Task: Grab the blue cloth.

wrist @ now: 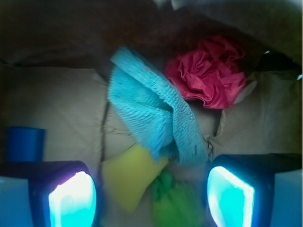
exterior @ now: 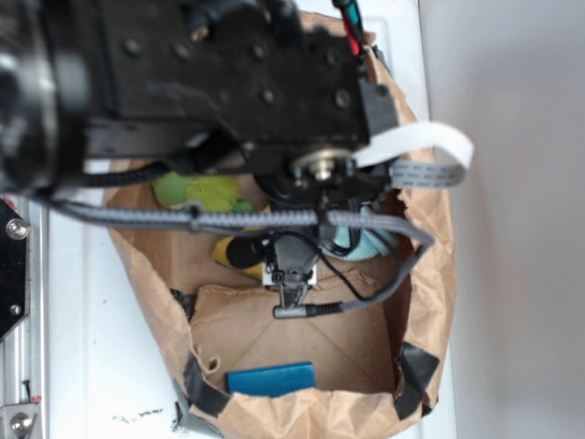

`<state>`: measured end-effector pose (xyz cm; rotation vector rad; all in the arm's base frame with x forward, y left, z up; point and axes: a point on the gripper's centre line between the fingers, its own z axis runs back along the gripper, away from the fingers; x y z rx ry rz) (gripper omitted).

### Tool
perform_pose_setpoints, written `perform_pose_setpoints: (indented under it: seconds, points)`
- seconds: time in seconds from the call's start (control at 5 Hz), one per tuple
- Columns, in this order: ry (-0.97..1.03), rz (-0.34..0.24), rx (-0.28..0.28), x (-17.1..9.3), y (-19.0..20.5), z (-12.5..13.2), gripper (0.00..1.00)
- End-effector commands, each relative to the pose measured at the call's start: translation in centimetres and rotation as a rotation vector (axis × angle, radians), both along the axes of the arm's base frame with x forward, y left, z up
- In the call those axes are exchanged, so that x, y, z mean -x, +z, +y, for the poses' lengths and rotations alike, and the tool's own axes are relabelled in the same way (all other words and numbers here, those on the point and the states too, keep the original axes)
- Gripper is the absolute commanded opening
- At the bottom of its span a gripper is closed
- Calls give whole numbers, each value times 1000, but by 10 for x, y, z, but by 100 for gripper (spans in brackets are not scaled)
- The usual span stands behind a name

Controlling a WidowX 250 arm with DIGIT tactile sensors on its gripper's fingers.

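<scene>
1. Inside the brown paper bag (exterior: pixel 430 274), wrist view: the blue cloth (wrist: pixel 154 116) lies crumpled on the bag floor, just beside the red ruffled fabric ball (wrist: pixel 210 71).
2. The cloth's near end overlaps the yellow sponge (wrist: pixel 128 177); a green object (wrist: pixel 173 201) sits beside the sponge.
3. Tool (wrist: pixel 151 196): jaws spread wide, holding nothing, cloth apart from both pads.
4. The dark blue rectangle (exterior: pixel 271 378) lies at the bag's near wall, well apart from the cloth.

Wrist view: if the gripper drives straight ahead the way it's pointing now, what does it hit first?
Most likely the blue cloth, which lies centred between the open fingers of the gripper. The yellow sponge beneath its near edge could touch first; depth is unclear.
</scene>
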<state>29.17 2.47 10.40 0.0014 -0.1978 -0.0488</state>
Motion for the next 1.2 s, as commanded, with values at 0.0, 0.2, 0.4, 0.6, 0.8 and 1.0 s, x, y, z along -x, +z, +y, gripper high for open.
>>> perform_pose_setpoints:
  seconds: [0.0, 0.2, 0.4, 0.6, 0.8, 1.0]
  points:
    - [-49, -58, -78, -18, -13, -9, 100]
    - [-89, -79, -121, -19, -20, -13, 100]
    - [-136, -115, -138, -20, -25, -22, 100]
    - [-195, -172, -116, -19, -27, -26, 100]
    - [-206, -201, -120, -18, -28, -29, 100]
    - [-180, -209, -144, -21, -36, -36, 100]
